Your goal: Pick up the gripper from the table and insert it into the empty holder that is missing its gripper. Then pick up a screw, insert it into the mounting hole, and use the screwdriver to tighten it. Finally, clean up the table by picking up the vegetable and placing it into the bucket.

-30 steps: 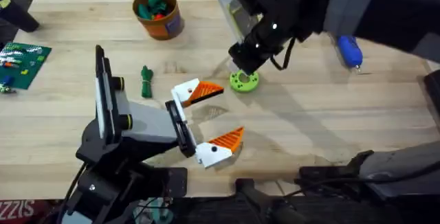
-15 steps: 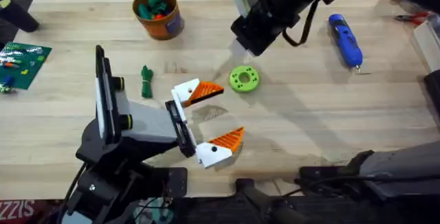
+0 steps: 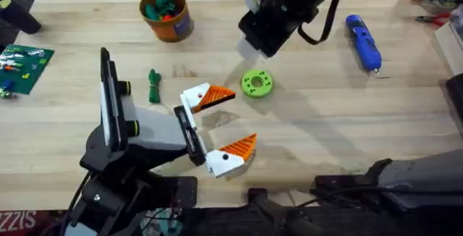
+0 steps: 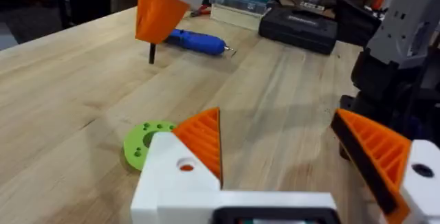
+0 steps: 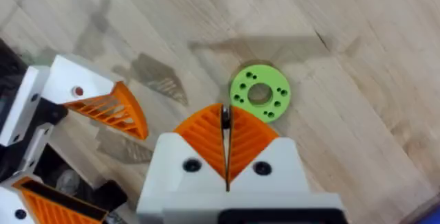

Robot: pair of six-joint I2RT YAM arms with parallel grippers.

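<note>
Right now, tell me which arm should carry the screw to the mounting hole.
Right. The right gripper is shut on the screw, raised near the green disc; the left gripper is open and empty.

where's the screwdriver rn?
In the overhead view the screwdriver lies on the table's far right, tip pointing near, right of the raised right gripper and beyond the green disc.

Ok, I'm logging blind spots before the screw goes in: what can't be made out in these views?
- Screw: in the right wrist view, the shut pads of the right gripper hide all but a dark sliver.
- Right gripper's fingers, overhead: only blurred pale tips show below its own dark wrist.
- Bucket contents, overhead: too small to identify.
- Screwdriver bit, overhead: too small.
</note>
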